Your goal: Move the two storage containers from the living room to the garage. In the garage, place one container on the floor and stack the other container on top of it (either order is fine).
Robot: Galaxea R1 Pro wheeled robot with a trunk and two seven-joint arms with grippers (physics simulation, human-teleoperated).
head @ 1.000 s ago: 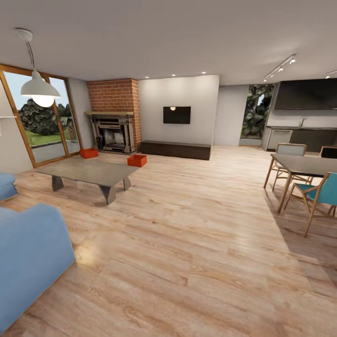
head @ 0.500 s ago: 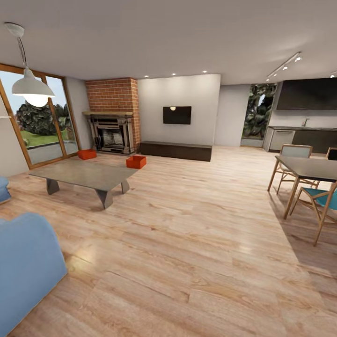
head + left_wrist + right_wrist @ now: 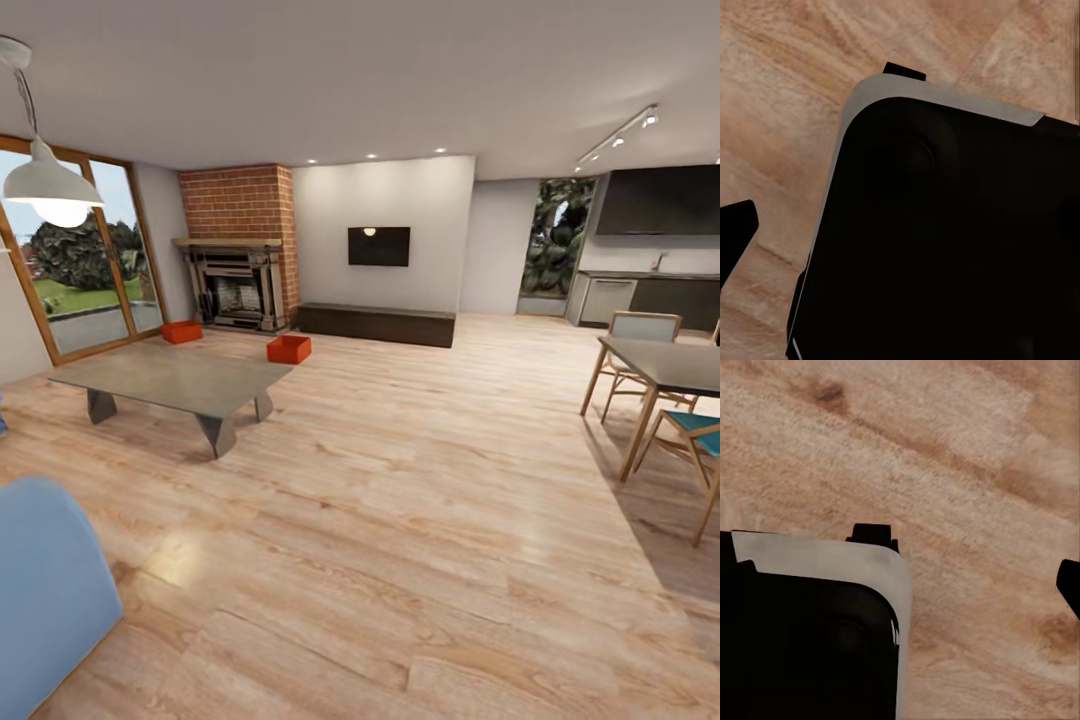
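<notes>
Head view of the living room, with both storage containers resting on the light wood plank floor (image 3: 400,520) at the far end of the room. The nearer container (image 3: 289,349) sits beyond the far right corner of the low grey coffee table (image 3: 170,378); the farther container (image 3: 182,332) lies near the left foot of the brick fireplace (image 3: 238,250), close to the wood-framed glass doors (image 3: 85,270). The two are well apart from each other and from the robot.

Handling, as a judgement: each bin appears to be an open-topped box with thin plain walls, hence probably light and fairly stiff, though the walls may flex under a hard squeeze. The smooth sides could slip; a hold over the top rim of one wall, or across two opposite walls with both arms, looks the safest. Neither seems fragile. Whether they hold anything cannot be told at this range.

Surface and room: the plank floor is flat and glossy, with open passage between the coffee table and the dining table (image 3: 665,365) with its chairs. A blue sofa (image 3: 45,590) occupies the near left corner; a wall television (image 3: 379,246) hangs above a dark low bench (image 3: 375,322).

The wrist views look down on planks past dark parts of the robot's body; the state of either gripper's fingers cannot be told.
</notes>
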